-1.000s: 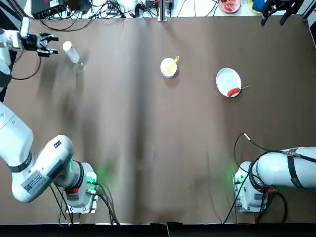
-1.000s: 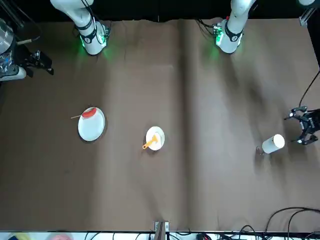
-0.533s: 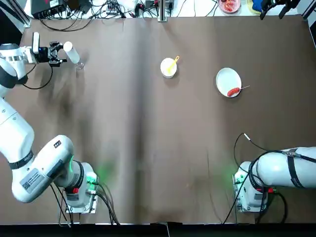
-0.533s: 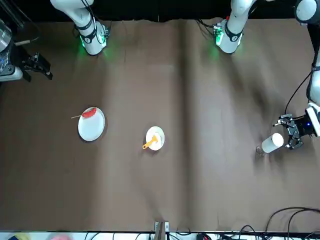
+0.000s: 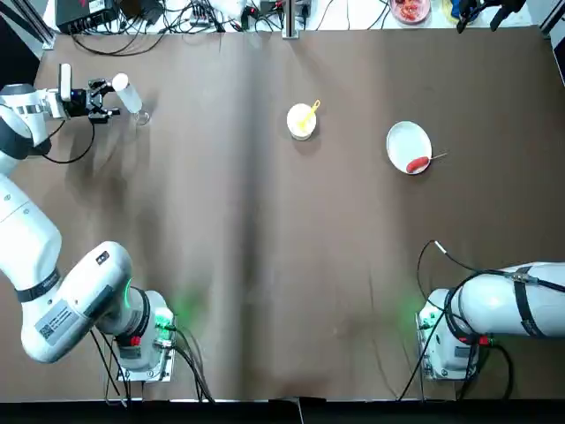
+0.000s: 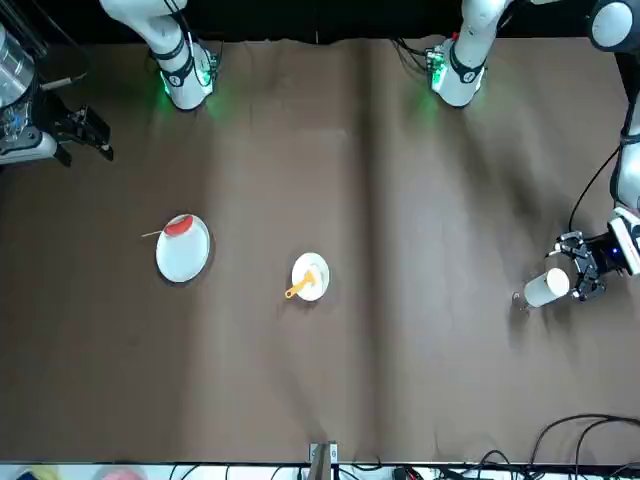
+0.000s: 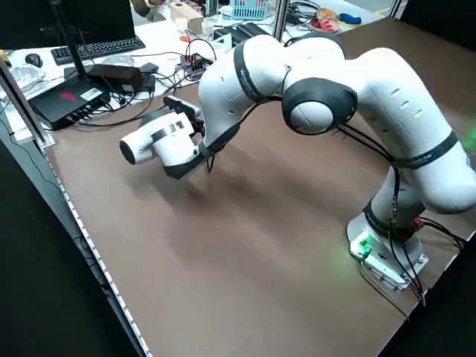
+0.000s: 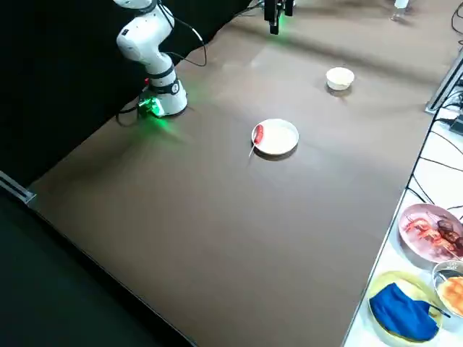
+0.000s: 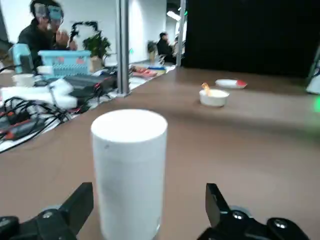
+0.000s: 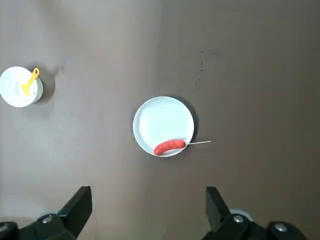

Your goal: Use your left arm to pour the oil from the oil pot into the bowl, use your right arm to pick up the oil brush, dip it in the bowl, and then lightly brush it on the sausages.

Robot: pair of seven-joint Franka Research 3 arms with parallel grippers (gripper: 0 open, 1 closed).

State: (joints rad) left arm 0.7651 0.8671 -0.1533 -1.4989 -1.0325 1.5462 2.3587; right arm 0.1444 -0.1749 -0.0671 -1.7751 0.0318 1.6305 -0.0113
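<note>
Since earlier, left gripper [image 5: 113, 99] crept in toward the oil pot [image 5: 127, 93]; fingers apart, either side of it, nothing clenched. Brown table [image 5: 265, 265], person [image 9: 42, 30] beyond. Pot upright, white, clear end down. Brush [image 5: 310, 113] in bowl [image 5: 297, 124]. Sausage [image 5: 418, 164] on plate [image 5: 406, 141]. Right gripper [image 10: 149, 205] open, above table.

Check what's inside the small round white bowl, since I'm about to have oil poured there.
A yellow-orange brush leans inside the small round white bowl; the bottom beneath its head is covered.
</note>
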